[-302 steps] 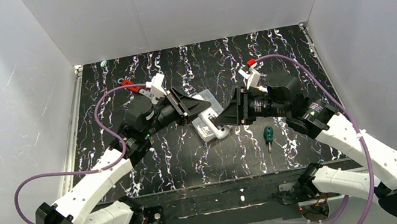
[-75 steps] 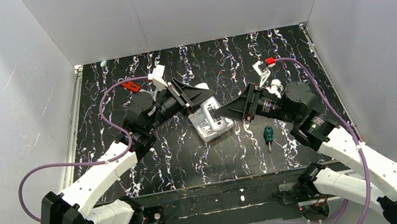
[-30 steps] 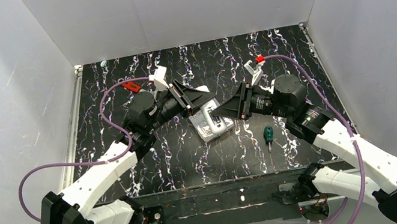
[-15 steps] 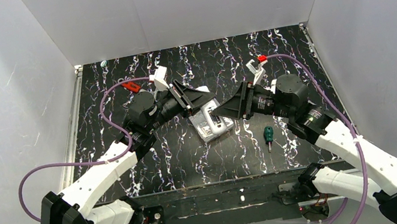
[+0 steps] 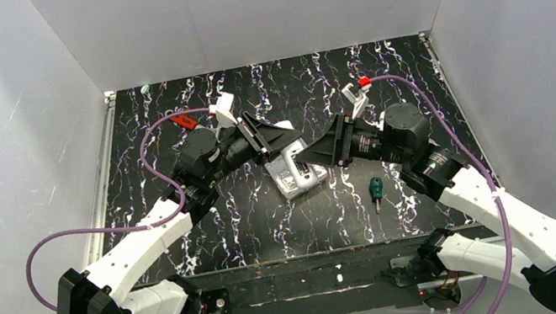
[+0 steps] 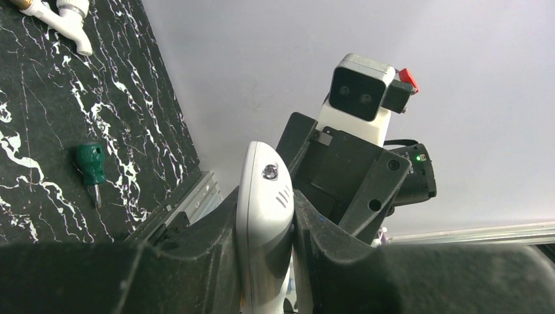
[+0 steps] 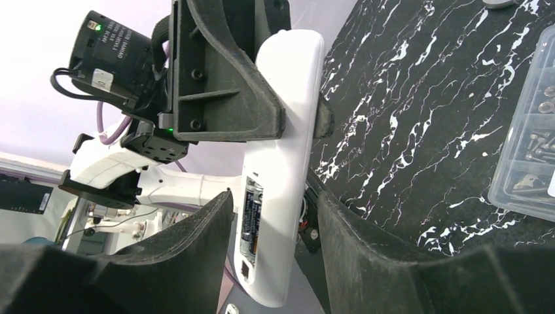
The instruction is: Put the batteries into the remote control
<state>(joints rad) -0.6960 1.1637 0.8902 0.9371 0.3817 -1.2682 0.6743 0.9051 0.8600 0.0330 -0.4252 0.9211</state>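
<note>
Clamping the remote control (image 6: 264,190) by one end, the left pincer (image 6: 265,222) has its fingers pressed tight on two opposite sides and holds it clear of the table (image 5: 208,220). The right pincer (image 7: 268,216) faces the left one. Its fingers are spread to either side of the remote's free end with slim gaps showing, so it pinches nothing. Between those spread fingers, a battery (image 7: 250,219) sits in an open slot on the remote. A clear box (image 7: 533,131) of screws lies on the table under the two pincers. A green-handled screwdriver (image 5: 376,187) lies near the right pincer, toward the arm bases.
</note>
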